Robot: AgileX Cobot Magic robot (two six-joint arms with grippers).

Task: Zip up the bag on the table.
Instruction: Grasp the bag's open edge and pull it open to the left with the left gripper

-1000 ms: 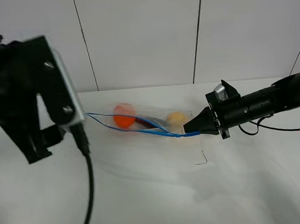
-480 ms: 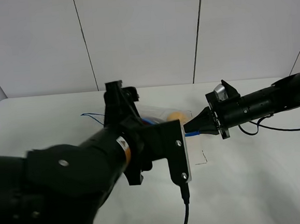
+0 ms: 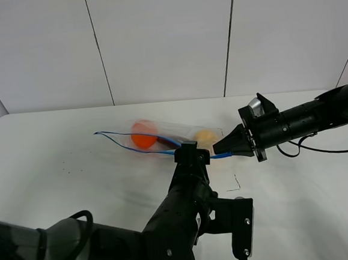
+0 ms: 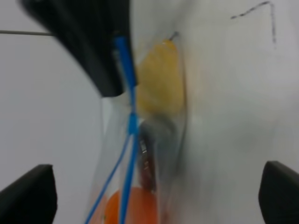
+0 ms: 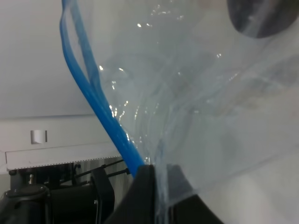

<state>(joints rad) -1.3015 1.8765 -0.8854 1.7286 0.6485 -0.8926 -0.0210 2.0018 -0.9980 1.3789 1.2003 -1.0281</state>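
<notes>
White table (image 3: 43, 152): right claw (image 3: 218, 149) level, pinching bag (image 3: 156, 131) corner; left claw (image 3: 192, 154) spread over it.

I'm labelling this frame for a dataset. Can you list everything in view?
bag: one, clear plastic, on the table
zipper strip: one, blue, along the bag's near edge, halves apart toward the left
orange: one, orange, inside the bag, left part
eggplant: one, dark, inside the bag, between orange and pear
pear: one, yellow, inside the bag, right end
pen mark: one, black, on the table
table: one, white
left gripper: black, open, over the bag
right gripper: black, shut on the bag's right end
</notes>
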